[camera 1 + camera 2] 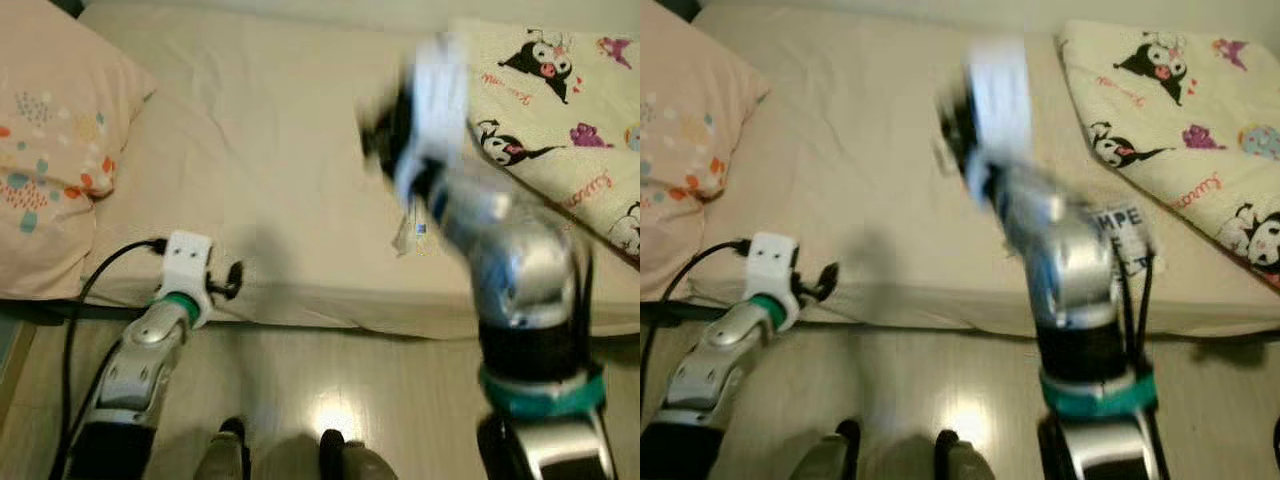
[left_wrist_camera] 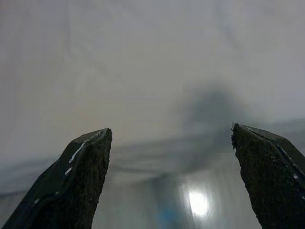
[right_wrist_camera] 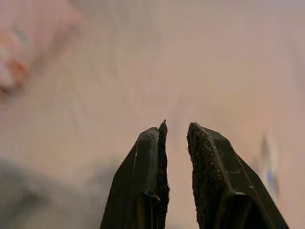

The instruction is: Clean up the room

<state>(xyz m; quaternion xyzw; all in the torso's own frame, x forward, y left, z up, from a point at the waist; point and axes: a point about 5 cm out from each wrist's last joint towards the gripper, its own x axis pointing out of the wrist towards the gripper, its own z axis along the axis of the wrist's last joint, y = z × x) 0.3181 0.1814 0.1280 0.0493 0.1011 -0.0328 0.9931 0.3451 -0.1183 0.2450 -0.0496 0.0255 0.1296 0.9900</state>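
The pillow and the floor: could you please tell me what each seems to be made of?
Pillow: soft matte fabric, probably cotton, peach with small printed shapes; it sags and creases on the bed. Floor: pale, smooth and glossy, possibly laminate or wood; a bright light reflection shows on it.

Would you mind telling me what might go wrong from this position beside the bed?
1. The right gripper is blurred above the bed sheet; its nearly shut fingers might snag the fabric.
2. A small wrapper lies on the sheet close to the right arm and may get knocked off.
3. The black cable by the left gripper hangs near the bed edge and could catch.
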